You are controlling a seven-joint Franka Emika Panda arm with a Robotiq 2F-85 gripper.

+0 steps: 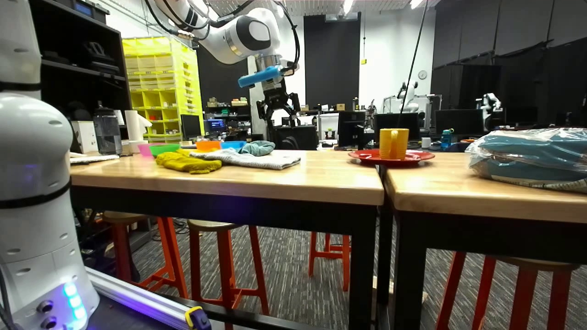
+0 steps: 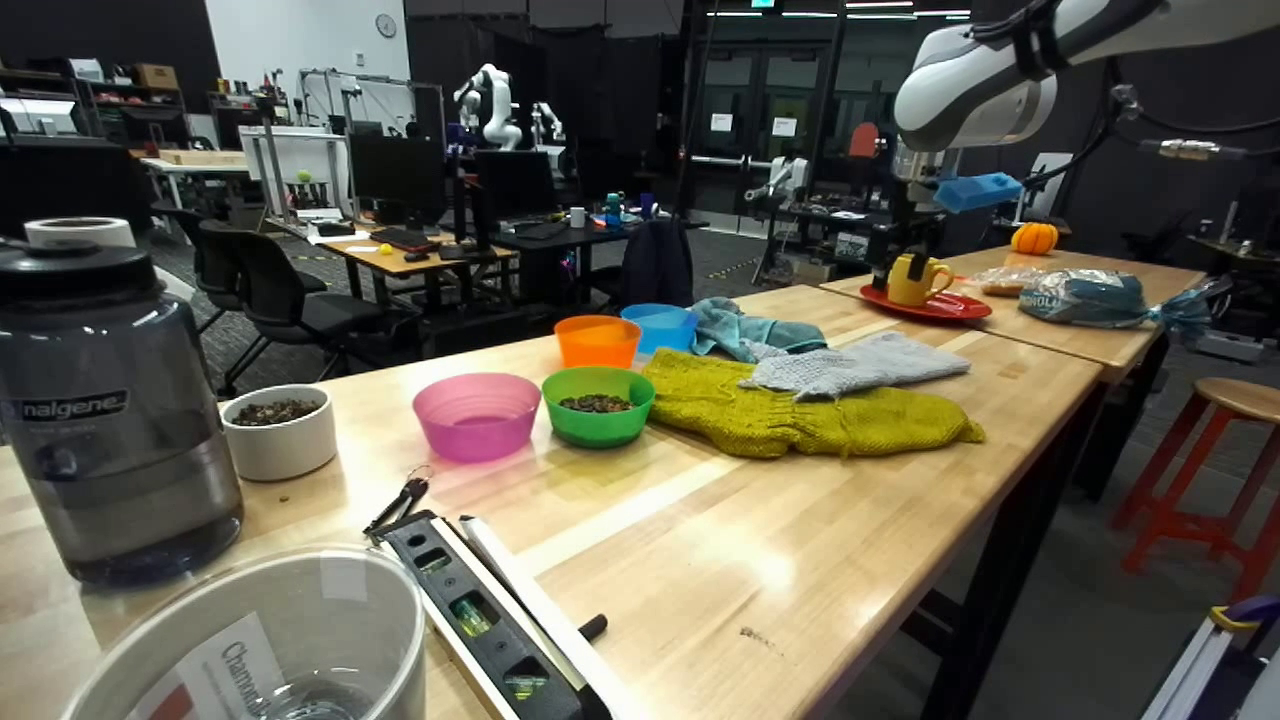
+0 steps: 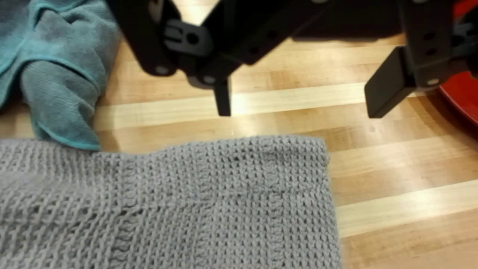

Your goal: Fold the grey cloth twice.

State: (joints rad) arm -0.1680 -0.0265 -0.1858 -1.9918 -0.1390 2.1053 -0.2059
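Grey cloth point(image 3: 186, 205) lies lengthwise along the table point(image 2: 650, 560), below the gripper point(image 3: 300, 102), which hangs spread and empty, by my eye just past one long edge.

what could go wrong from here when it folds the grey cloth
The grey cloth lies partly on the yellow-green cloth, so a fold might drag both. The blue-green cloth sits right at its edge and could get pinched too. The open claw, swinging wide while low, might bump the red plate and tip the yellow mug.
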